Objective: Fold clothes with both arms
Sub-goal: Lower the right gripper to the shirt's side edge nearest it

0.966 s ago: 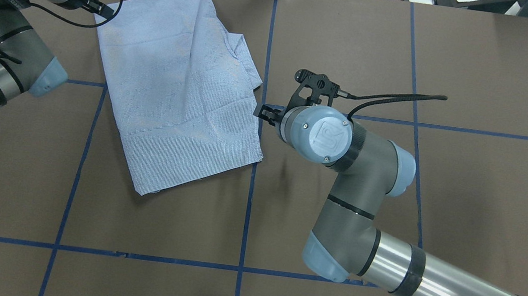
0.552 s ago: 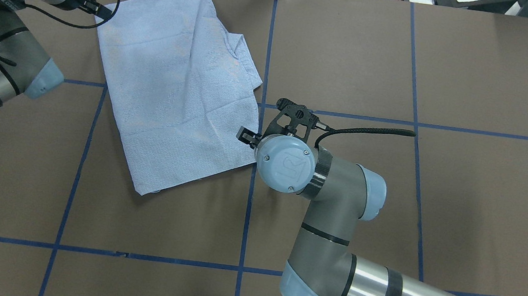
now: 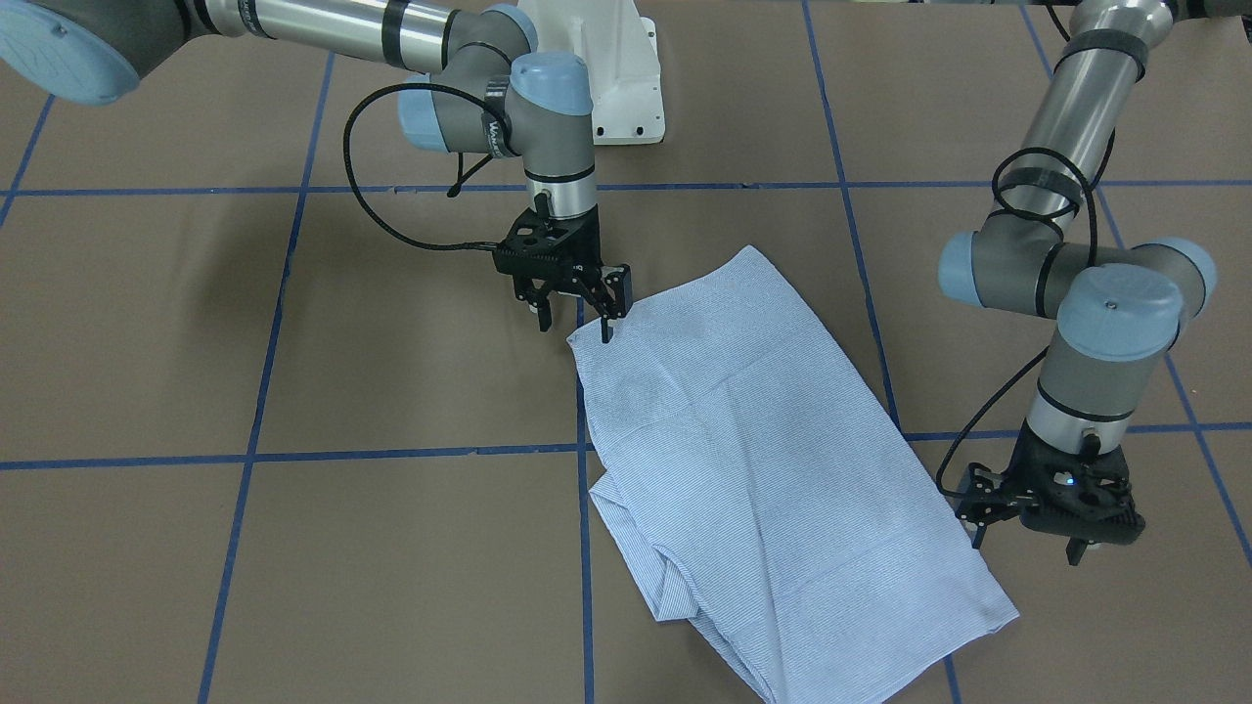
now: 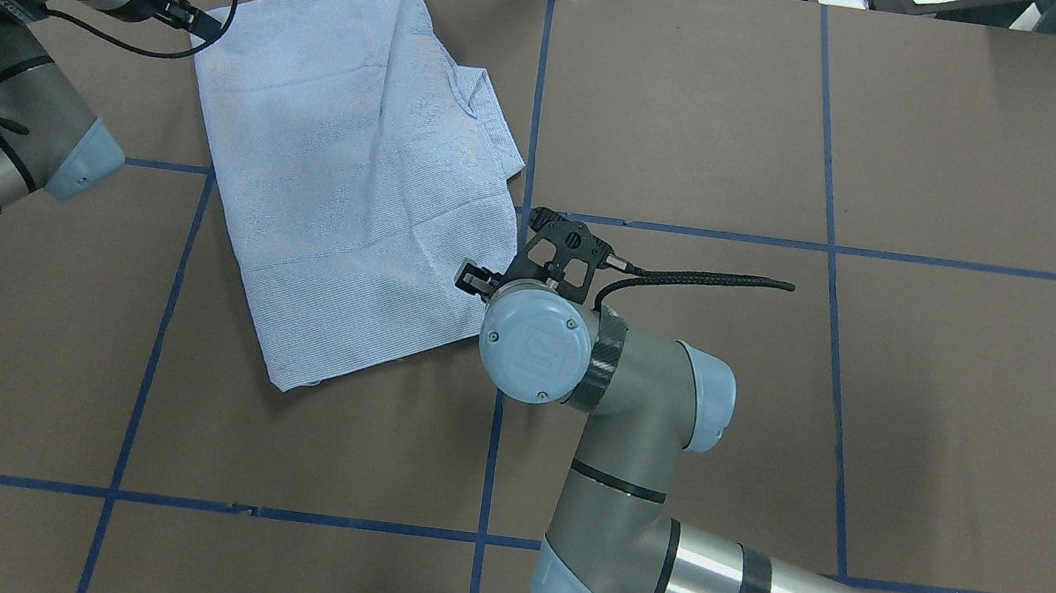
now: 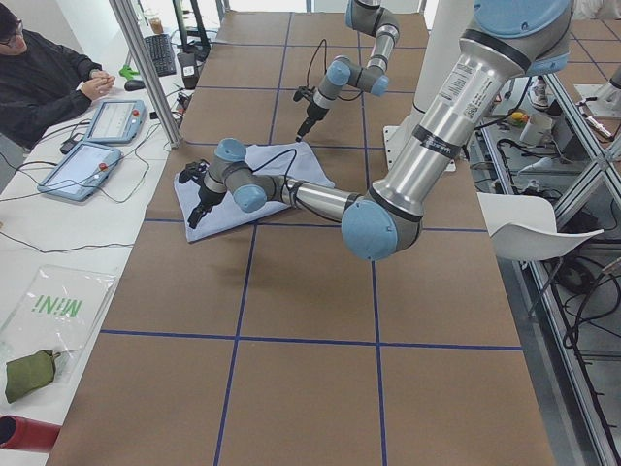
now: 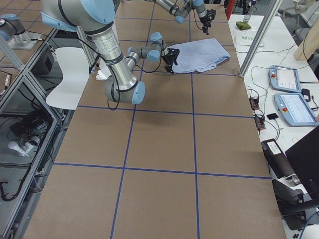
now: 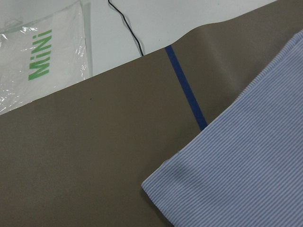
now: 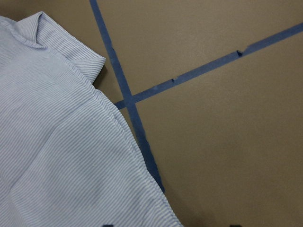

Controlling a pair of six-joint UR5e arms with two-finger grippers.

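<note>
You seem to be at the grasp step. The striped shirt (image 4: 352,174) lies folded near the bench's (image 4: 874,430) far-left corner. The left end effector (image 3: 1025,546) and right end effector (image 3: 575,328) gape at opposite shirt corners. Next, pinch both.

One striped shirt (image 4: 361,175) is lying on one brown table (image 4: 930,386). Two robot arms are reaching over it, the left arm (image 4: 2,71) and the right arm (image 4: 634,420). They are carrying two black grippers, the left gripper (image 3: 1025,550) and the right gripper (image 3: 575,330). One white pedestal (image 3: 611,78) is standing there. One person (image 5: 44,83) is sitting by two screen pendants, the farther pendant (image 5: 118,119) and the nearer pendant (image 5: 81,167). One white chair (image 5: 529,225) and one clear plastic bag (image 5: 44,316) are showing too.
</note>
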